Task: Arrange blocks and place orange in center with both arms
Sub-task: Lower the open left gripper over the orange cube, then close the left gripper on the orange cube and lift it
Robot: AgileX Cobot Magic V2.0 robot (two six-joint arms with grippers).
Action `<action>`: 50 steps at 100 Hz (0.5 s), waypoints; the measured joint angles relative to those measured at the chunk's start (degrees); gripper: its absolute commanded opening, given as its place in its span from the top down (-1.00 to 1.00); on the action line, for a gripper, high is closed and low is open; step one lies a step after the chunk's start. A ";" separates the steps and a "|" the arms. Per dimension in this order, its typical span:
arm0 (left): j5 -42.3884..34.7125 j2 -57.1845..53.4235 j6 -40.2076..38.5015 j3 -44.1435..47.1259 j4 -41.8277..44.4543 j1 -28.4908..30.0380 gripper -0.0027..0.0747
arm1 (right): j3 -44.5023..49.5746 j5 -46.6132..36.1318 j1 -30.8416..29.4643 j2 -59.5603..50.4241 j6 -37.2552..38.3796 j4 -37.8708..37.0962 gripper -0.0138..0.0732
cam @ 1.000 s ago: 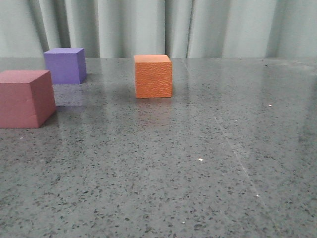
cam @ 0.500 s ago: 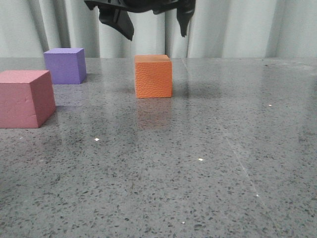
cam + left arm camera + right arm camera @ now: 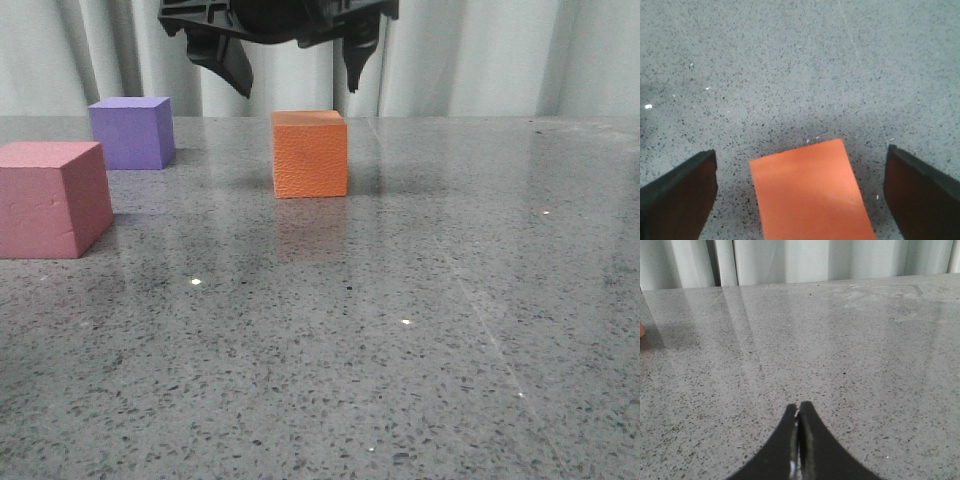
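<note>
The orange cube (image 3: 310, 153) stands on the grey table, in the middle at the back. My left gripper (image 3: 297, 78) hangs open just above it, one finger to each side of the cube's top. In the left wrist view the orange cube (image 3: 810, 195) lies between the two spread fingers (image 3: 677, 197), not touched. The pinkish-red cube (image 3: 52, 198) sits at the left edge. The purple cube (image 3: 131, 132) stands behind it, farther back. My right gripper (image 3: 798, 407) is shut and empty over bare table; it does not show in the front view.
A pale curtain (image 3: 480, 55) hangs behind the table's far edge. The speckled grey tabletop (image 3: 400, 330) stretches wide to the right and front of the cubes.
My left gripper came into the front view from above and has lowered toward the orange cube, shifting slightly left. The cubes have not moved.
</note>
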 measured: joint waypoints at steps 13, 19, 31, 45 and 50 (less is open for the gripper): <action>0.11 1.59 -0.17 -0.03 0.00 0.00 -0.69 | 0.00 0.00 0.00 0.00 0.00 0.00 0.82; 0.20 2.35 -0.27 -0.03 0.00 0.00 -0.69 | 0.00 0.00 0.00 0.00 0.00 0.00 0.82; 0.20 3.98 -0.29 -0.03 -0.23 0.00 -0.69 | 0.00 0.00 0.00 0.00 0.00 0.00 0.82; 0.20 4.35 -0.39 -0.03 -0.54 0.00 -0.64 | 0.00 0.00 0.00 0.00 0.00 0.00 0.82; 0.20 4.35 -0.39 -0.03 -0.54 0.00 -0.53 | 0.00 0.00 0.00 0.00 0.00 0.00 0.82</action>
